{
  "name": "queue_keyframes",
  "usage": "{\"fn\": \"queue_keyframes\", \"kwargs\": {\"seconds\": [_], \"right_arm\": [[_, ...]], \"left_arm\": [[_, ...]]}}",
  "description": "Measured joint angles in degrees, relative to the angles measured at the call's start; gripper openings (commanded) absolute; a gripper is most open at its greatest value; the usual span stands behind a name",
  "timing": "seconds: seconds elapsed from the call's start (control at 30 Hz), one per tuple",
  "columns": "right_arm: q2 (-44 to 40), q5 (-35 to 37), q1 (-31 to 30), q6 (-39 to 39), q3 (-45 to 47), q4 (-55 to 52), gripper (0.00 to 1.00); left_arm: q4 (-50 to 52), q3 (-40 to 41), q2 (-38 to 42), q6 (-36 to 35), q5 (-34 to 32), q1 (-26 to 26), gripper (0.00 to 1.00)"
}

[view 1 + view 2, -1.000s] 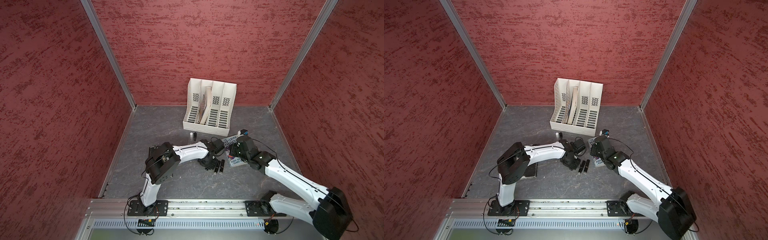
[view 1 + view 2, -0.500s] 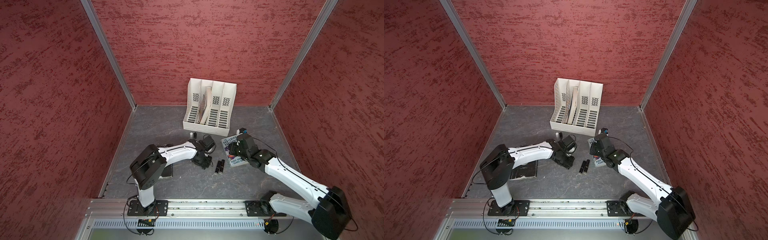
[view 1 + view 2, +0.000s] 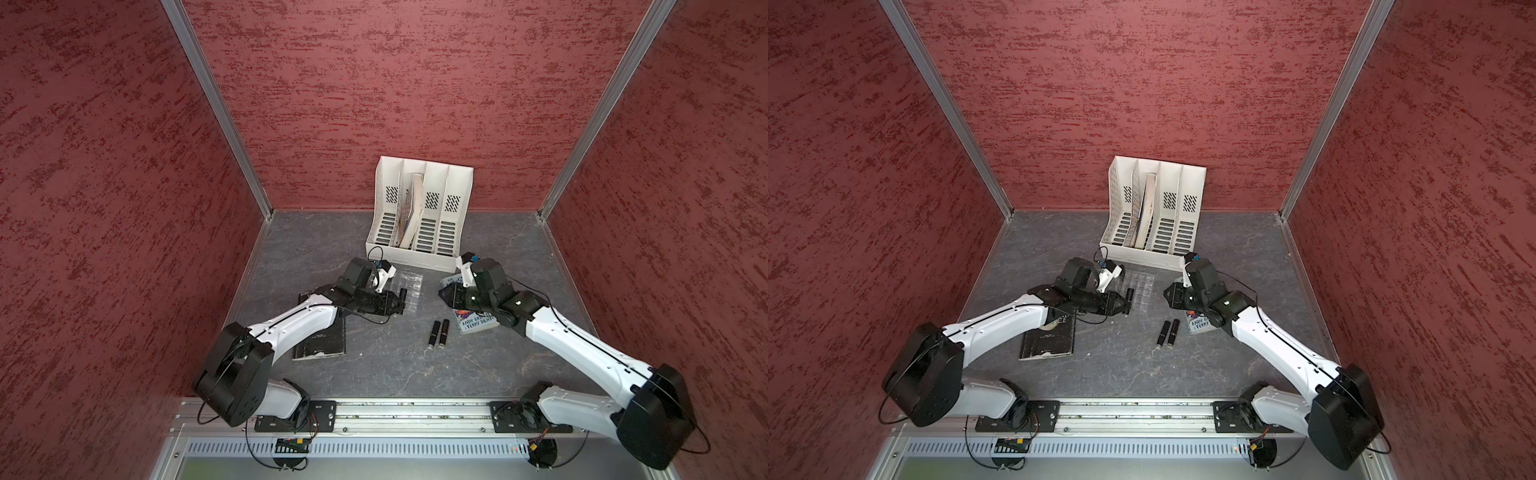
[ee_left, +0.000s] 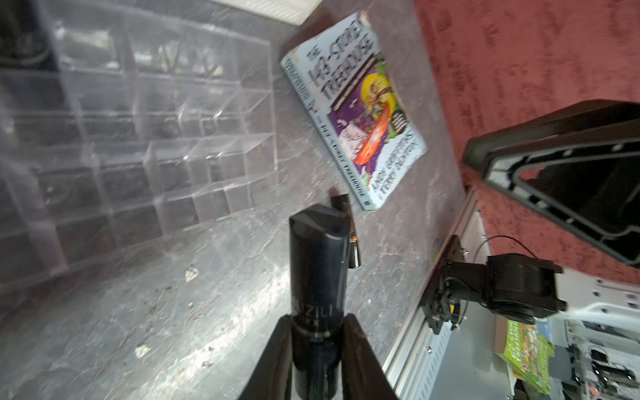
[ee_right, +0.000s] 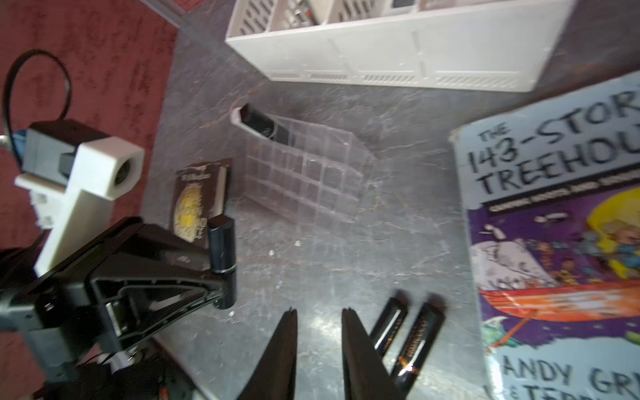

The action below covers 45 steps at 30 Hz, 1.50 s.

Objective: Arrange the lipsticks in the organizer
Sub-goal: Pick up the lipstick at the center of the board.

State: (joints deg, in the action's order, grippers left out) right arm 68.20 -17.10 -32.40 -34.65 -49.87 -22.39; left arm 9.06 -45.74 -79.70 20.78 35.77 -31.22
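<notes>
**Top views.** Grey veined tabletop (image 3: 386, 365), rough-plastered red walls. A white slotted file rack (image 3: 415, 259) stands at the back wall. Just in front of it is the organizer (image 3: 412, 286), clear acrylic gridded into square cells and faint against the stone. The left gripper (image 3: 400, 302) is at its near-left edge, clamped on a glossy black lipstick (image 3: 403, 296) held upright. A pair of black lipsticks (image 3: 439, 332) lies side by side on the tabletop, near a pale-blue paperback (image 3: 478, 324). The right gripper (image 3: 446, 296) is over that paperback's edge; its jaws are not readable here. A matte dark book (image 3: 320, 343) lies flat under the left arm.

**Left wrist.** The held lipstick is a smooth round barrel with a slanted cap, pinched at its lower end between two black fingers (image 4: 277, 349). The organizer's cell walls are blurred. The paperback's cover is scuffed.

**Right wrist.** The right gripper's jaws are drawn nearly together with nothing between them, over bare tabletop beside the pair. The pair's flat-sided cases carry gold lettering. The held lipstick shows a silver band. At the organizer's far corner a white tube (image 5: 237, 116) and a black tube (image 5: 268, 129) lean together. Which cells they sit in I cannot tell.
</notes>
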Motion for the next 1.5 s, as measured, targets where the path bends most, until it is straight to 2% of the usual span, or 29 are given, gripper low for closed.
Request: {"fn": "queue_keyframes", "kwargs": {"seconds": [0.2, 0.5, 1.27, 1.5], "right_arm": [[0.35, -12.7, 0.11, -1.01, -5.77, -1.53, 0.45], [5.31, -20.22, 0.22, -0.92, -11.32, -5.38, 0.46], [9.51, -17.97, -0.68, -0.44, -15.98, -10.19, 0.32], [11.02, -15.8, -1.62, 0.07, -16.35, -10.14, 0.33]], "left_arm": [[-11.32, 2.91, 3.04, -0.02, 7.34, 0.13, 0.22], [-18.45, 3.67, 4.42, -0.02, 13.09, -0.7, 0.21], [-17.07, 2.89, 3.23, -0.26, 13.05, -2.86, 0.22], [-16.33, 2.21, 2.43, -0.24, 12.7, -3.26, 0.22]]}}
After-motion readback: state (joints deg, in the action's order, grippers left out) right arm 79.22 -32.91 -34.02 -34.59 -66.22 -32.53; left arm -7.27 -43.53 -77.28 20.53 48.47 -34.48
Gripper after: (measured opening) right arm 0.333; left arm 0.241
